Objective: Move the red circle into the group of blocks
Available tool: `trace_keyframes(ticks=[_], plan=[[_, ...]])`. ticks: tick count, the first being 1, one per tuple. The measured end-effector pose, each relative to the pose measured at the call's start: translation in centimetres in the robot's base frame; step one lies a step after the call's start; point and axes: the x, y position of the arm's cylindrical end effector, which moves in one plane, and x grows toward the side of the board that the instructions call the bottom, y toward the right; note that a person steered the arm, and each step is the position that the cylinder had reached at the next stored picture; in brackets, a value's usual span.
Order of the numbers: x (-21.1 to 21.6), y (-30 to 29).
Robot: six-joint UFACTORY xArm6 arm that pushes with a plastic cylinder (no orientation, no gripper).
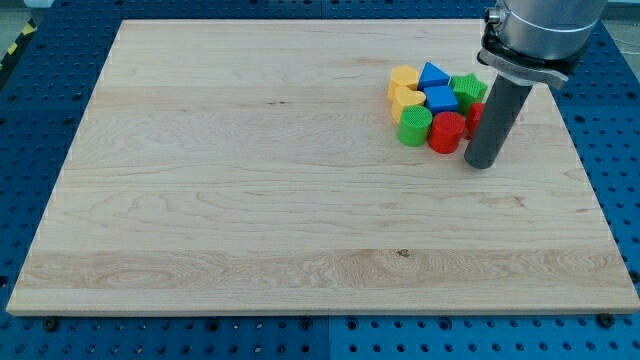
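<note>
Pale wooden board (250, 200) on a blue perforated bench (30, 60), with one tight cluster toward 2 o'clock. Packs together two yellow blocks (404, 88) at the cluster's 9 o'clock side, a blue triangle (433, 73) at 12, a blue block (441, 98) in the middle, a green star (467, 88) at 2 o'clock and a green circle (413, 127) at 7 o'clock. Shows the red circle (447, 131) at the cluster's 5 o'clock edge, touching the green circle on its 9 o'clock side and pressed up under the blue block at its 12. Shows also a sliver of a second red block (476, 112) at the cluster's 3 o'clock, mostly hidden behind the rod; shape not readable.

Carries no jaws on this arm, so nothing to call wide, narrow or holding: only a straight dark rod (492, 120) under a grey collar. Plants my tip (481, 164) on the board at roughly 4 o'clock of the red circle, just beside it; contact or thin gap not decidable. Reads as a pushing stance: on the outer side, away from the group, ready to drive the circle inward toward 10 o'clock. Looks, judged from the contacts, as good as done, with the red circle nested against its neighbours. Calls for little beyond a light nudge. Risks, with a harder shove, scattering the green circle and blue block.
</note>
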Motion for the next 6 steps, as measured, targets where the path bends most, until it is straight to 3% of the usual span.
trace_keyframes(ticks=[2,4,6], plan=[[-0.7,-4.8],[-3.2,-2.9],[-5.6,-5.8]])
